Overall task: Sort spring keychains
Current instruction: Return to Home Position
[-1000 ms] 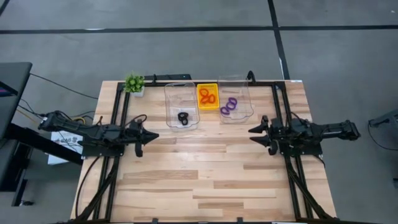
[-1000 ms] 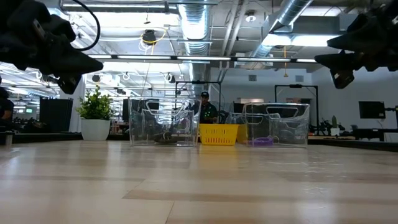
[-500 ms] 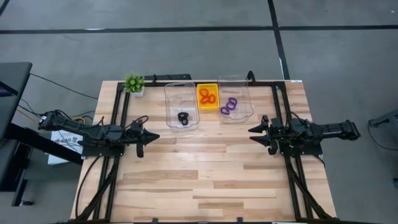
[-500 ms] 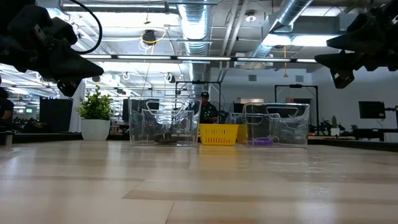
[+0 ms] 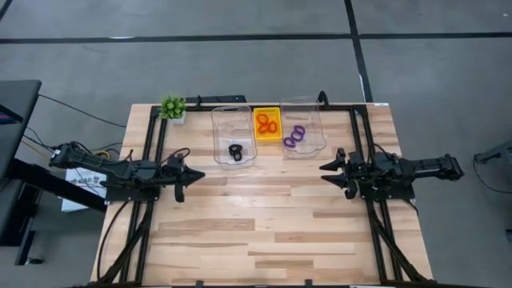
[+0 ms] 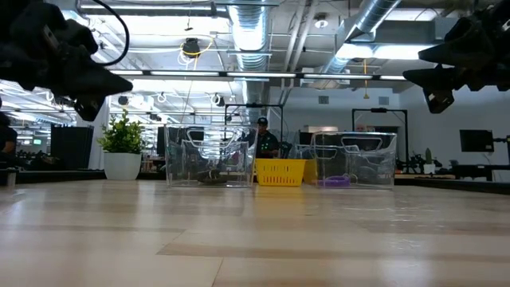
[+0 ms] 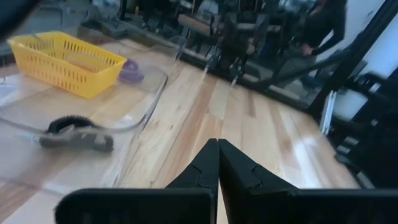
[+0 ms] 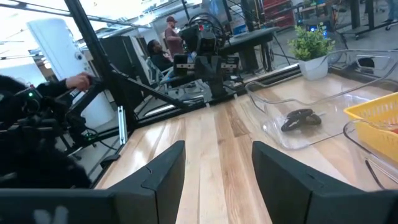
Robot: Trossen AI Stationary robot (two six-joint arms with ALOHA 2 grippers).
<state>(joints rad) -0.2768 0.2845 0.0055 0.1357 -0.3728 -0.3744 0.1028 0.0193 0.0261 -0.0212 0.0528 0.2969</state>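
Bench middle and near half bare, wide open lane between my left end effector and right end effector, both hanging above the side edges. Obstacles sit along the far edge: plant at the left corner, then left clear container, yellow bin, right clear container packed side by side.

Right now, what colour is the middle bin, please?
The bin is yellow; the high view shows it best.

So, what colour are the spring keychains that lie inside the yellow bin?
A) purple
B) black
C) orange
C: the high view shows the orange spring keychains lying inside the yellow bin.
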